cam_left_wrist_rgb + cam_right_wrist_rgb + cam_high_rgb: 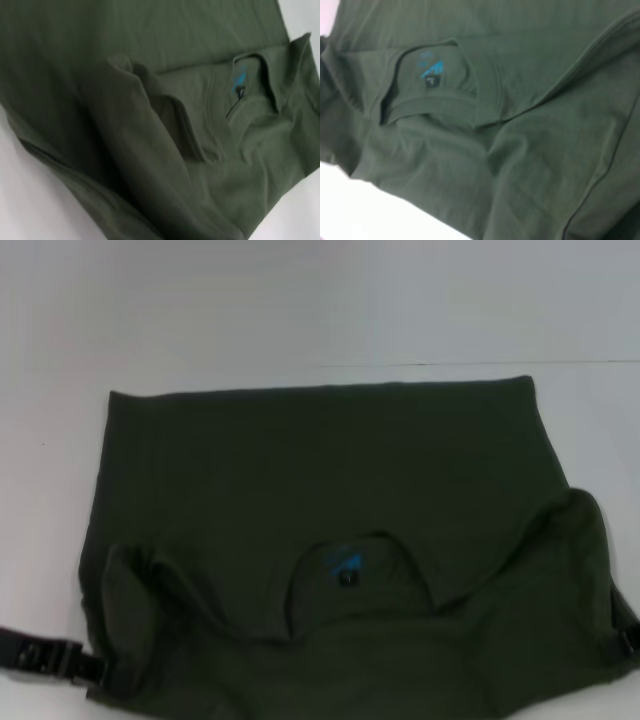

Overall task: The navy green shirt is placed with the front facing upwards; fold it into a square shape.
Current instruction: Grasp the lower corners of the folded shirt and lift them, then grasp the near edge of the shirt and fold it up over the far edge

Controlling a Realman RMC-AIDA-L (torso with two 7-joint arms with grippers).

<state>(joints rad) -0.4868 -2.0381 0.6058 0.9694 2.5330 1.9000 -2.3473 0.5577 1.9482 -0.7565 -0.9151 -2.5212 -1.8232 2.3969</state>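
The navy green shirt (320, 460) lies spread on the white table, hem at the far side, collar near me. Its neck label with the blue mark (345, 565) shows inside the collar, also in the left wrist view (239, 82) and the right wrist view (431, 72). The pink print is hidden. The near edge of the shirt is bunched and raised at both shoulders. My left gripper (95, 670) meets the cloth at the near left corner. My right gripper (628, 638) meets it at the near right edge. Both look shut on the cloth.
The white table (50, 490) shows bare to the left of the shirt, and its far edge line (480, 365) runs just beyond the hem. A strip of table also shows to the right (610, 440).
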